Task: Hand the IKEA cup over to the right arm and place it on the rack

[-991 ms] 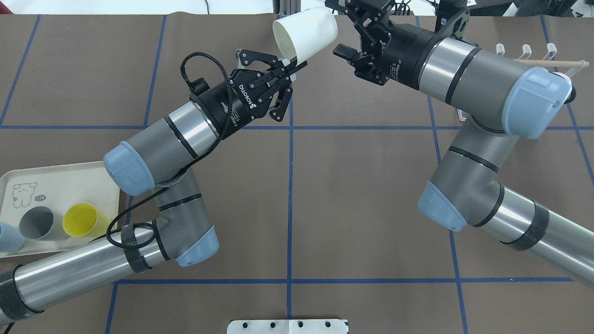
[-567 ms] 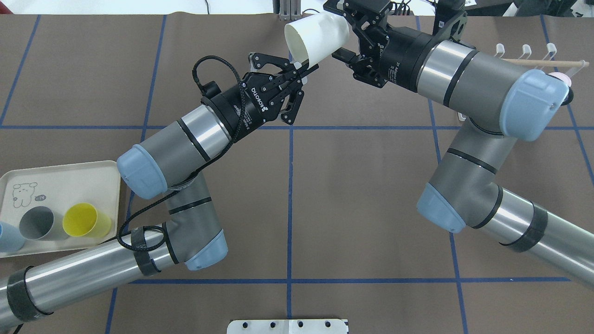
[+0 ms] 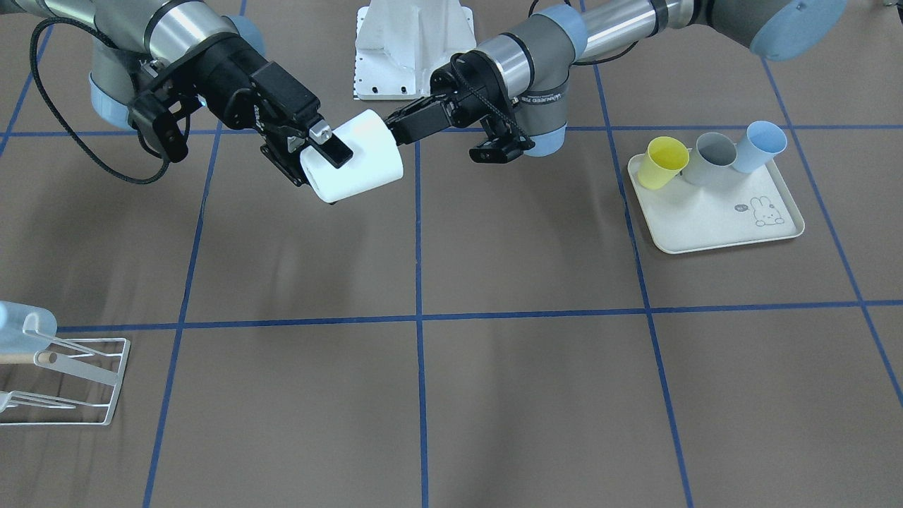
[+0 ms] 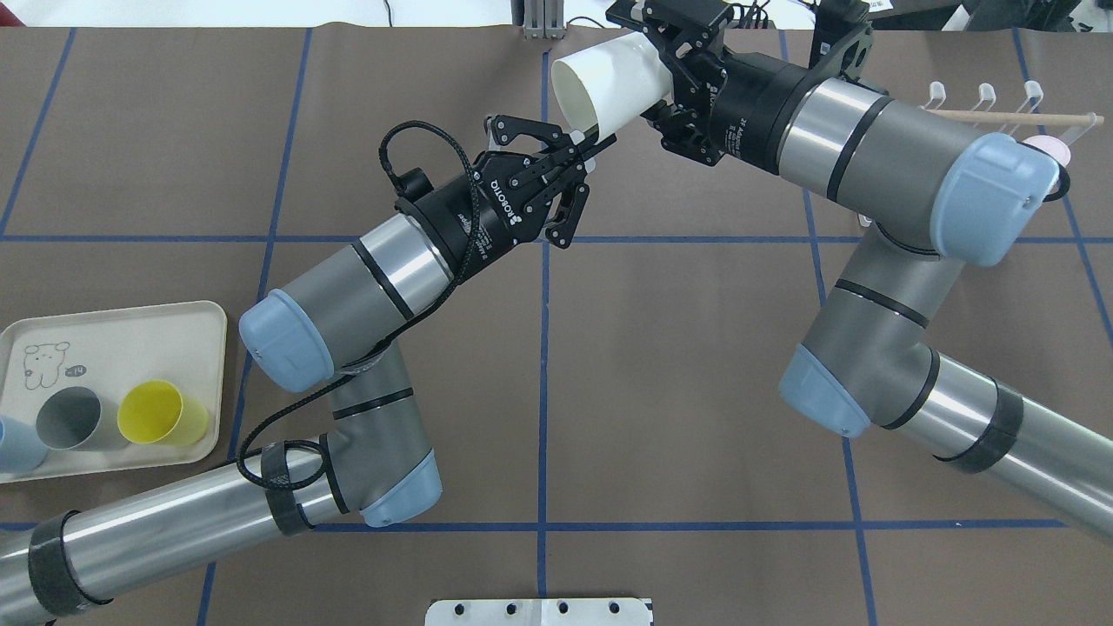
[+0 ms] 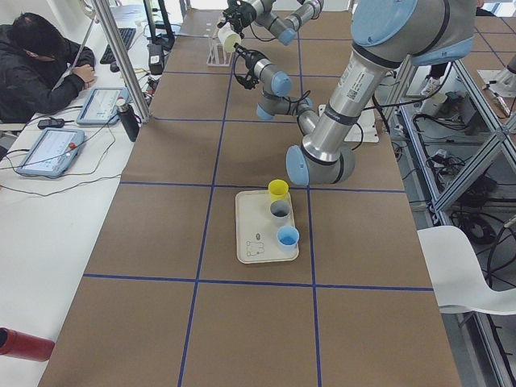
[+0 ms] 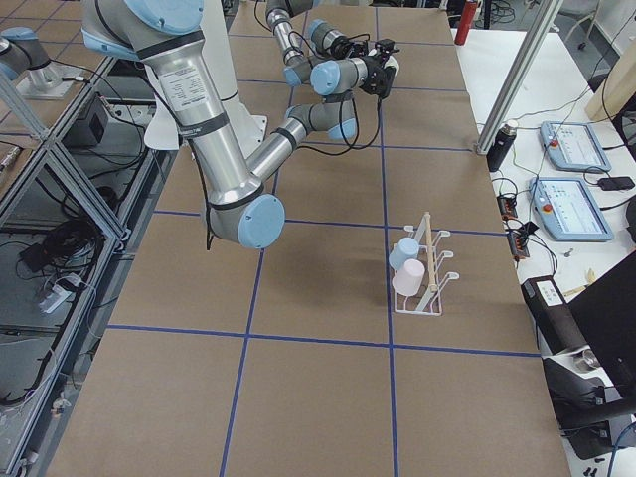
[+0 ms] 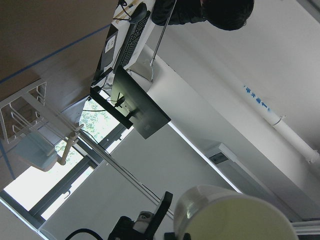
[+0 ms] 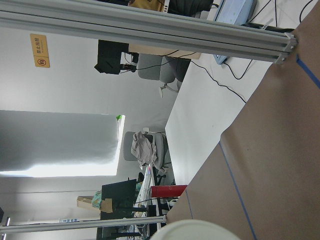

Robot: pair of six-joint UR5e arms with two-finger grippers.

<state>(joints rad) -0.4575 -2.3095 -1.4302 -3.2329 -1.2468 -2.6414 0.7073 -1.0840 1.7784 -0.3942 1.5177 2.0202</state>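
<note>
Left gripper (image 4: pixel 589 144) is seen pinched tight on the rim of the white cup (image 4: pixel 609 80). The cup is carried in the air, laid on its side, with its mouth turned toward the left arm and its closed end toward the right gripper (image 3: pixel 326 169). The right gripper's fingers (image 3: pixel 331 147) are spread and set on either side of that closed end; whether the cup is pressed by them cannot be told. The pair is held above the middle blue line of the table (image 4: pixel 696 365), toward the edge far from the robot's base.

The rack (image 6: pixel 429 280) is found well apart, out on the robot's right. A pale blue cup (image 6: pixel 402 253) and a pink cup (image 6: pixel 408 278) are hung on it.

On the robot's left a cream tray (image 4: pixel 130 317) is set, and a yellow cup (image 4: pixel 161 413), a grey cup (image 4: pixel 74 419) and a sky-blue cup (image 4: pixel 13 443) are stood on it.
</note>
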